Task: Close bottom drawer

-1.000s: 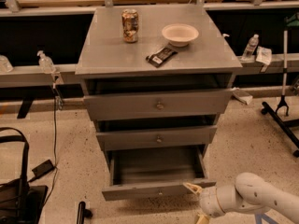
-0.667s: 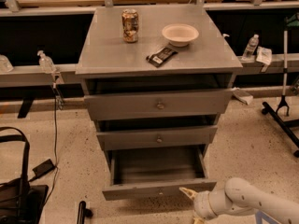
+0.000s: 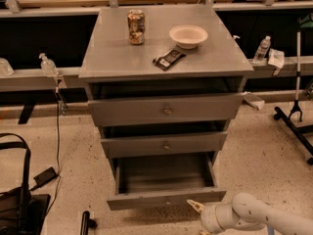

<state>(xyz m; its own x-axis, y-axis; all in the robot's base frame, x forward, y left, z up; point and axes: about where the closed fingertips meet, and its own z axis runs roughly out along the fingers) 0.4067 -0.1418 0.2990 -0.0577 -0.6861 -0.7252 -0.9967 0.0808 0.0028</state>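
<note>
The bottom drawer of the grey cabinet is pulled well out, showing its empty dark grey box. Its slim front panel faces me, with a small knob at its centre. The middle drawer and the top drawer above it stand slightly out. My gripper is low at the bottom right, just in front of and below the right part of the bottom drawer's front panel. One pale fingertip points up-left toward the panel; I cannot tell whether it touches.
On the cabinet top stand a can, a white bowl and a dark wrapped bar. A black bag and cable lie on the floor at left. A stand base is at right.
My gripper and arm have moved down, still by the right part of the bottom drawer's front. The drawer has not visibly moved.
</note>
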